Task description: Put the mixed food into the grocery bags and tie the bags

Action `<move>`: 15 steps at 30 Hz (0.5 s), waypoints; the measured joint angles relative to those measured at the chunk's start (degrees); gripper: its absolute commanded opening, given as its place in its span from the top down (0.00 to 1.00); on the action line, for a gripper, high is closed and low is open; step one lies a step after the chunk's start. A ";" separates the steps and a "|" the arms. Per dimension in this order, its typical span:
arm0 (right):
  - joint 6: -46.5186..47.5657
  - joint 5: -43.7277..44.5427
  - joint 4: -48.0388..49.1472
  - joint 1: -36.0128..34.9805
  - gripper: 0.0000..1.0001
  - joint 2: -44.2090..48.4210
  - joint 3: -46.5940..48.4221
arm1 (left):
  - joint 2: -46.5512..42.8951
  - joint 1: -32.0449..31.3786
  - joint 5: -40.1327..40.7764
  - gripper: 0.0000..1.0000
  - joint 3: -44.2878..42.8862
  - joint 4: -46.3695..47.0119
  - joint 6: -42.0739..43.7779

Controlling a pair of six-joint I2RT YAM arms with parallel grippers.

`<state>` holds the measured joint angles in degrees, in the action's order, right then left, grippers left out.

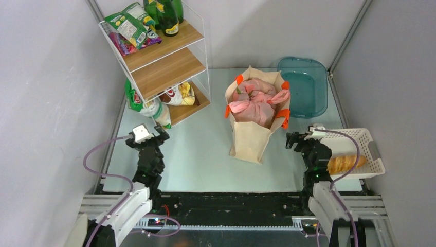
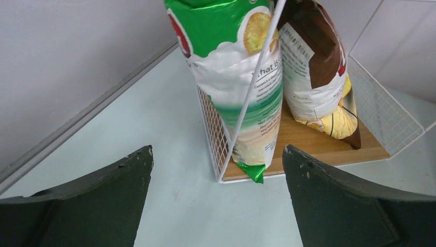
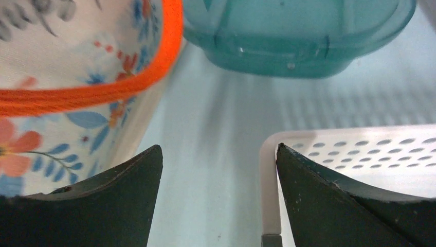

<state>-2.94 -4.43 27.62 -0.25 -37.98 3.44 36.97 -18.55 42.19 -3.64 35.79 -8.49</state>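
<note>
The beige tote (image 1: 251, 138) with orange handles stands at the table's middle. A knotted pink plastic bag (image 1: 256, 102) sits inside it. One golden-brown bread roll (image 1: 345, 163) lies in the white lattice basket (image 1: 368, 140) at the right. No lettuce shows. My left gripper (image 1: 149, 135) is open and empty, near the shelf's foot. My right gripper (image 1: 302, 139) is open and empty, between the tote and the basket. In the right wrist view the tote's floral side (image 3: 61, 128) is at the left and the basket rim (image 3: 270, 170) at the right.
A white wire shelf (image 1: 164, 56) stands at the back left with snack bags (image 1: 128, 25) and dark green bottles (image 1: 167, 15). More snack bags (image 2: 241, 77) sit on its lowest board. A teal tray (image 1: 306, 85) lies at the back right.
</note>
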 measured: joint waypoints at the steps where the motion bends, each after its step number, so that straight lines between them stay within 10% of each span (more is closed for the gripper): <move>1: 0.04 -0.13 3.61 0.35 0.17 -3.96 -0.72 | 0.98 0.55 -0.74 0.00 -0.15 1.22 0.68; 10: 1.53 -0.39 35.65 1.11 0.21 -33.48 -0.28 | 19.89 9.18 -12.35 0.00 -0.13 13.77 2.97; 15: 1.66 0.70 38.86 0.55 0.01 -38.23 2.60 | 24.85 10.69 -18.01 0.05 -6.16 11.21 2.99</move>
<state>-1.28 -3.73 66.48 0.30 -76.20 6.04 61.82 -7.86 24.18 -9.80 47.00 -5.50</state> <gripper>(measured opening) 0.926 0.979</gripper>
